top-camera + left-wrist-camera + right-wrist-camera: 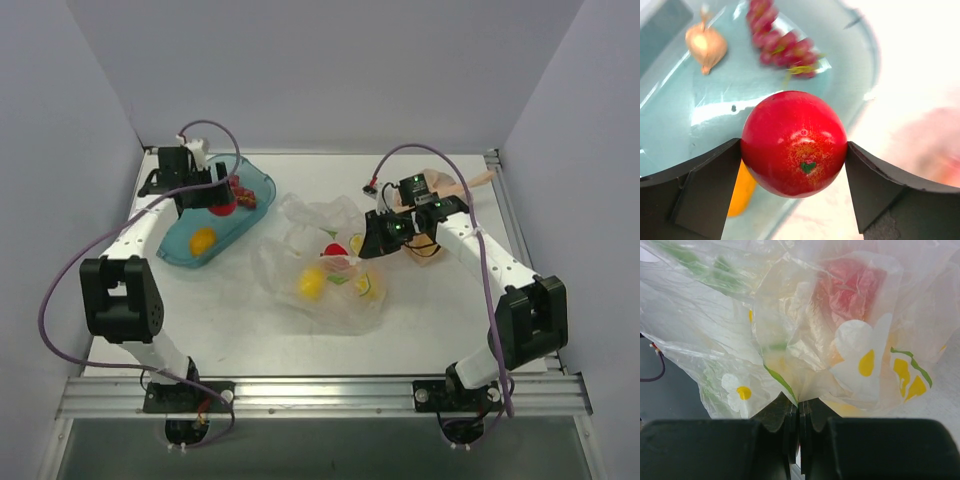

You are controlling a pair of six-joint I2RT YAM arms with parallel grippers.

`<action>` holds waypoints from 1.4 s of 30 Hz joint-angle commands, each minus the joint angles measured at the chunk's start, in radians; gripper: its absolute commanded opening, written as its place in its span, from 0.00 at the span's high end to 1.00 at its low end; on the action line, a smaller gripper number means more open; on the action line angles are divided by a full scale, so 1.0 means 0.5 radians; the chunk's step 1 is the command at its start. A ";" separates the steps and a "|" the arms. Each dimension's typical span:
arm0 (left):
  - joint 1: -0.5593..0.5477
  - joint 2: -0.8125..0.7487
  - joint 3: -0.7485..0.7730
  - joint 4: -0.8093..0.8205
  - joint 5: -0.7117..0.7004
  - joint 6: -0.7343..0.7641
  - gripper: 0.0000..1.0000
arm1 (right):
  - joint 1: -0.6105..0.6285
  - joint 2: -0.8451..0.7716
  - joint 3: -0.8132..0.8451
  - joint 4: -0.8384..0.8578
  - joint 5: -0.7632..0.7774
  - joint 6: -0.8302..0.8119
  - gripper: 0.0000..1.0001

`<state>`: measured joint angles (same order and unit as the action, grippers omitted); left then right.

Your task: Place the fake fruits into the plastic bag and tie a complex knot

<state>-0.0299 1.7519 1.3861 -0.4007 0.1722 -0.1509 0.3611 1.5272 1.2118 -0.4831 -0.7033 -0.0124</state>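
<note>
Looking down from the top external camera, the plastic bag (pixel 322 300) lies crumpled at the middle of the table, its long axis running from the far side toward the near edge and leaning right as it comes nearer. A yellow fruit (pixel 311 283) and a green-sliced fruit (pixel 366 285) show through the film. The right gripper (pixel 366 241) meets the bag's right edge. The left gripper (pixel 220 203) hangs over the teal tray (pixel 262 186) with a red fruit (pixel 224 209) between its fingers. A peach-orange bag (pixel 447 184) sits behind the right arm.

From the left wrist, the jaws stand about a fruit's width apart, both fingers (pixel 705 190) pressed against the sides of the red fruit (pixel 795 144), whose green mark faces the camera. Grapes (pixel 782 47) and a pale bulb (pixel 705 45) lie in the tray (pixel 685 120) below.

From the right wrist, the right gripper (pixel 799 407) is pinched fully together on a fold of the bag's film (pixel 790 340), which is printed with white flowers.
</note>
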 commanded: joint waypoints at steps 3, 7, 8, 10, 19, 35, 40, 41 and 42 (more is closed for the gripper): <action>-0.069 -0.626 -0.204 0.056 0.505 0.035 0.18 | 0.045 -0.005 0.083 -0.052 -0.017 -0.037 1.00; -0.182 -0.804 -0.461 -0.018 0.643 -0.036 0.20 | 0.048 -0.008 0.101 -0.052 -0.017 -0.034 1.00; -0.216 -0.853 -0.517 -0.033 0.659 -0.060 0.20 | 0.048 -0.005 0.111 -0.052 -0.023 -0.033 1.00; -0.280 -0.902 -0.676 -0.024 0.723 -0.076 0.20 | 0.045 0.007 0.126 -0.052 -0.023 -0.030 1.00; -0.881 -1.071 -0.769 0.301 0.764 -0.238 0.16 | 0.045 0.072 0.117 -0.046 -0.146 0.025 1.00; -1.140 -0.797 -0.342 0.069 0.395 0.160 0.03 | -0.087 0.136 0.114 -0.040 -0.333 0.098 1.00; -0.699 -1.116 -0.449 0.187 0.756 -0.093 0.03 | -0.087 0.127 0.102 -0.043 -0.327 0.089 1.00; -0.543 -1.205 -0.462 0.209 0.769 -0.112 0.02 | -0.087 0.127 0.095 -0.046 -0.318 0.083 1.00; -0.475 -1.233 -0.462 0.218 0.754 -0.119 0.03 | -0.093 0.124 0.092 -0.043 -0.309 0.083 1.00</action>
<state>-0.3973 1.2438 1.1526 -0.3511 0.4774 -0.1600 0.3149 1.5993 1.2457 -0.4896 -0.8349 0.0292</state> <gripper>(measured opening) 0.975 0.029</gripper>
